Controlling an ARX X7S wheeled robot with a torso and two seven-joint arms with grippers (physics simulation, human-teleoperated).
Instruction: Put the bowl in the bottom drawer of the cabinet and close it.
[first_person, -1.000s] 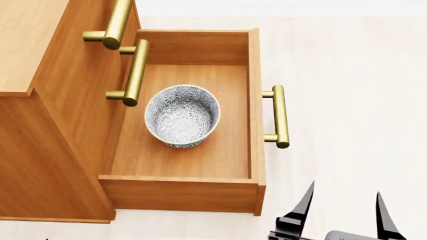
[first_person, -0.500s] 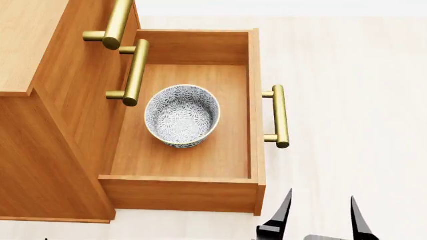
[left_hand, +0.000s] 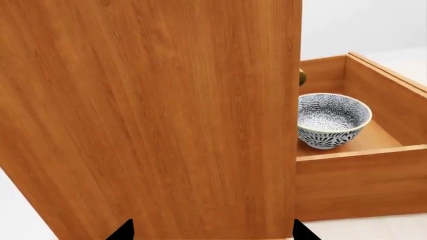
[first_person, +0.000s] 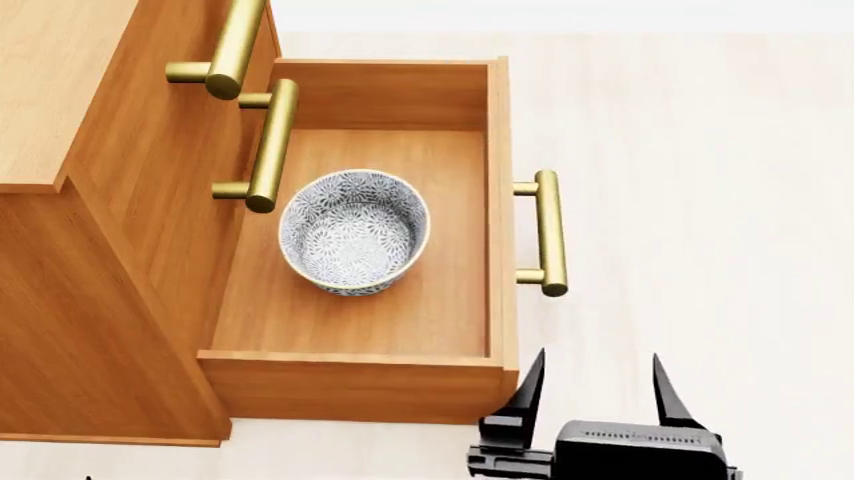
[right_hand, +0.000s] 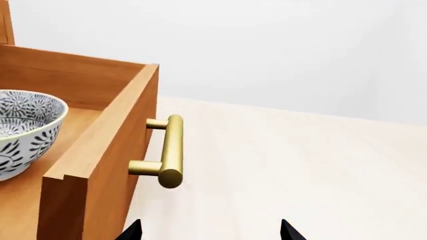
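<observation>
My right end effector (first_person: 595, 385) sits nearest, low in the head view, its two black fingers spread apart with nothing between them, pointing up toward the corner of the bottom drawer (first_person: 501, 200); most of its body is cut off by the frame edge, and in its own wrist view only two dark fingertips (right_hand: 288, 231) show. My left end effector (left_hand: 210, 232) is harder to read — its wrist view shows only two black tips at the frame edge, set wide apart and released, close against the cabinet (first_person: 94, 270) side panel, which fills most of that picture; in the head view I cannot make it out at all. Just beyond my right fingers the bottom drawer stands pulled out, its brass handle (first_person: 545, 233) on the front face, clear of my fingers and not gripped. The bowl (first_person: 354, 231) stands upright on the drawer floor, nearer the cabinet side than the front, touching no wall that I can see; the middle drawer's handle (first_person: 268, 146) ends just short of it and hides none of its rim. Farther up, the top drawer's handle (first_person: 230, 48) is cropped by the frame, and the cabinet's top surface is only partly in view. The floor (first_person: 707, 200) is pale, cream-coloured with a faint wood grain, running out bare beyond the drawer — in the right wrist view it meets a plain whitish wall (right_hand: 300, 50) far behind.
</observation>
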